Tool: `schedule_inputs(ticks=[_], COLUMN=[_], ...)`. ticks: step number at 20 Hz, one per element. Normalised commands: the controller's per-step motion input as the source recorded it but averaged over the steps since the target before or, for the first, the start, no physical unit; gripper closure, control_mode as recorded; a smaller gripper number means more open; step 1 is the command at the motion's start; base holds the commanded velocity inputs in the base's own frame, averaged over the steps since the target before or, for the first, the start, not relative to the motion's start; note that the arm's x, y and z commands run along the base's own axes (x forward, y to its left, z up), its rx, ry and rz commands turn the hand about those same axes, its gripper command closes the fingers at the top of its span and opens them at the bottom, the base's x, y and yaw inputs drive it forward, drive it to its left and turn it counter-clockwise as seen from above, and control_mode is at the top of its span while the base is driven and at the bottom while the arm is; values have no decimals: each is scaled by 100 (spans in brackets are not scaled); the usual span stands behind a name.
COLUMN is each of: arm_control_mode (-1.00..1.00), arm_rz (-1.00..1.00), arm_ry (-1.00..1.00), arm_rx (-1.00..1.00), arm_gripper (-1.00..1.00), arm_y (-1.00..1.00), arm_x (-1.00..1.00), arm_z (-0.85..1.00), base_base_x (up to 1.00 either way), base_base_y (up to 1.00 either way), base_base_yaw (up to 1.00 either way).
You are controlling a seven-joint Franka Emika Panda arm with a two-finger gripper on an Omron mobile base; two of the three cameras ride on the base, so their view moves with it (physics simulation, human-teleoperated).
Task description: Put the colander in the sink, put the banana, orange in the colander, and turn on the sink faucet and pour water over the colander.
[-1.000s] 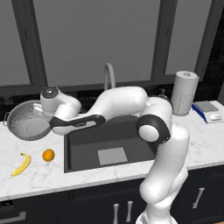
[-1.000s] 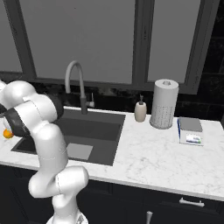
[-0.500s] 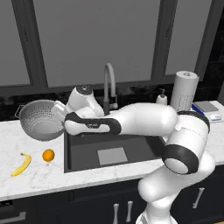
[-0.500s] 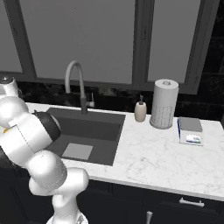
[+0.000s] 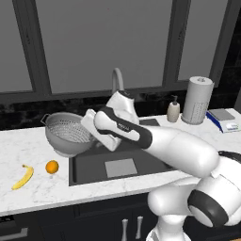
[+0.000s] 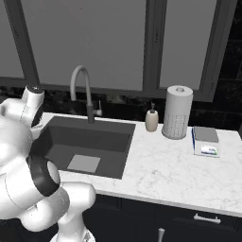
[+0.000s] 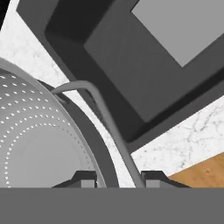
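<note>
Legible text, labels, brands, numbers, signs: none showing. Small dark marking on the robot arm's forearm [image 5: 123, 126], up the arm from the fingers: too small and blurred for reading. Blue-and-white printed face on the flat box [image 6: 205, 141] lying far off to one side of the fingers on the counter: showing shapes only, no letters resolving.

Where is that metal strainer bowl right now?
In the left base view the colander is held up by the pincer at its rim, over the counter just left of the sink, behind the orange and banana.
</note>
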Motion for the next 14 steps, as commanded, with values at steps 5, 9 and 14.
schedule_inputs(ticks=[5,9,14], arm_control_mode=[-100,-100,-100], arm_rz=[0,0,0], arm_ry=[3,0,0], arm_rx=[-3,-8,-10], arm_gripper=[100,100,100], arm_y=[-66,-60,-73], arm_x=[-35,-30,-16], arm_z=[6,0,0], base_base_x=[0,0,0], base_base_y=[0,0,0], base_base_yaw=[0,0,0])
